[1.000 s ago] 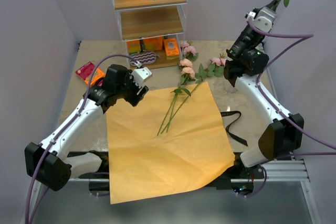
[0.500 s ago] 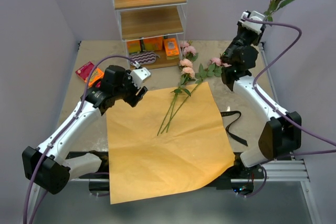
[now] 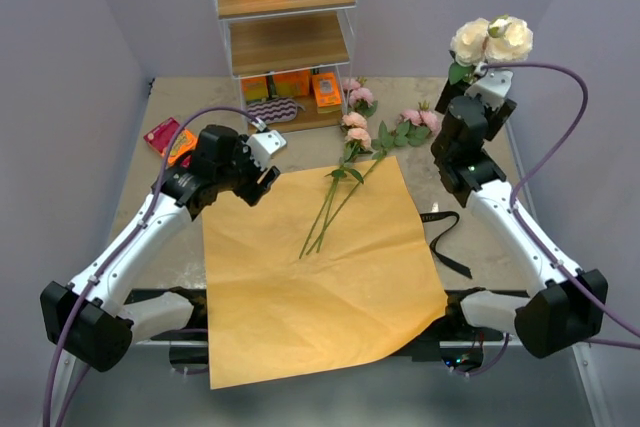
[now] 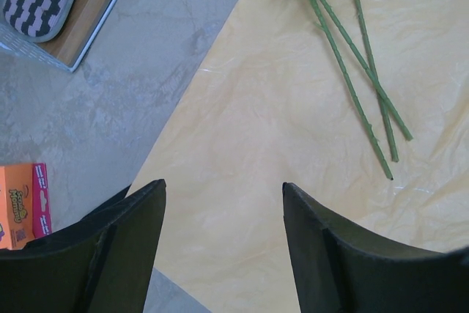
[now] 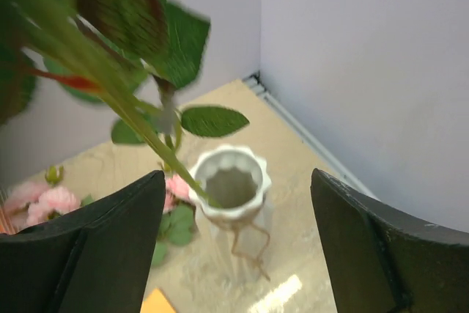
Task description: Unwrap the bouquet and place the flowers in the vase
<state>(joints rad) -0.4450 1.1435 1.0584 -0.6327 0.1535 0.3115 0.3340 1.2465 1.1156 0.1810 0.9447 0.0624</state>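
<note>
one orange paper sheet (image 3: 320,267), unwrapped and flat mid-table (image 3: 190,97), near edge hanging over the front.

two arms. left gripper (image 4: 221,196) hovers over the sheet's far-left edge, fingers apart, nothing between them. right gripper (image 5: 236,174) sits high at the far-right corner, fingers spread wide with only a thin stem running between; nothing pinched.

step in hand, by my reading: seating the cream roses (image 3: 490,39) in the vase (image 5: 261,190). wrist view shows the stem (image 5: 157,148) slanting down to the near-left of the rim; tip seems to enter the mouth, depth not visible. heads ride well above the arm, so the load is top-heavy for a slim vase. to finish well: keep the jaws wide, lift away clear of the leaves, avoid nudging stem or rim, and check that the stem settles before leaving.

counts:
- cream heads: two, perhaps a small bud between.
- pink roses (image 3: 357,129): heads on the table past the sheet's far edge, about six; clusters overlap, not sure.
- stems lying on the sheet (image 4: 352,71): three.
- vase: one, hidden behind the right arm in the top view.
- black ribbon (image 3: 451,259): one, loose beside the sheet's right edge.
</note>
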